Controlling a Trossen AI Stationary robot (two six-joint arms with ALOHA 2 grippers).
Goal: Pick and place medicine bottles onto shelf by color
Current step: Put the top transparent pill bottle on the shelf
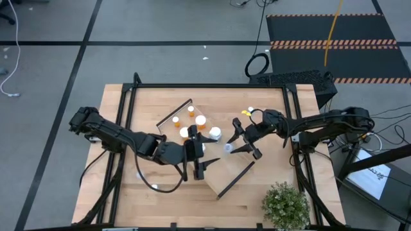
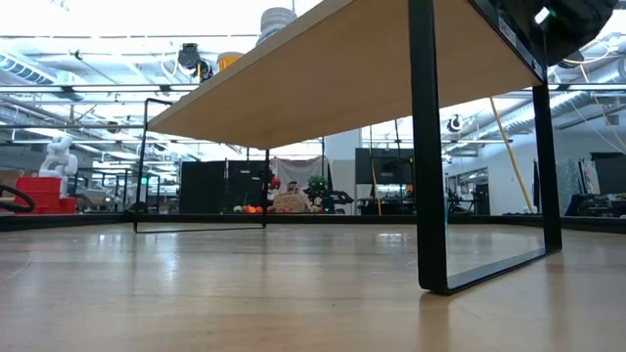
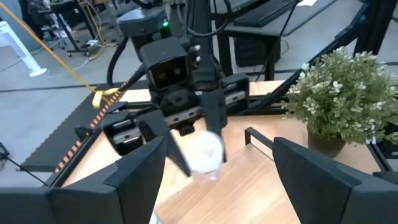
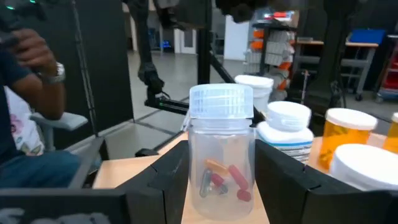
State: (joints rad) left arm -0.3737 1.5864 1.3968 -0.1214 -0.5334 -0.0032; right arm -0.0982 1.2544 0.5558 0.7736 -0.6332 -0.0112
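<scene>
Right wrist view: clear bottle [image 4: 221, 152] between right gripper [image 4: 217, 180] fingers.

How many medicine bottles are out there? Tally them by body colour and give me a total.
Orange bottles: 4
Clear or white bottles: 3, one of them the clear bottle gripped in the right hand
Total: 7, going by the high view; the arms may hide others.
</scene>
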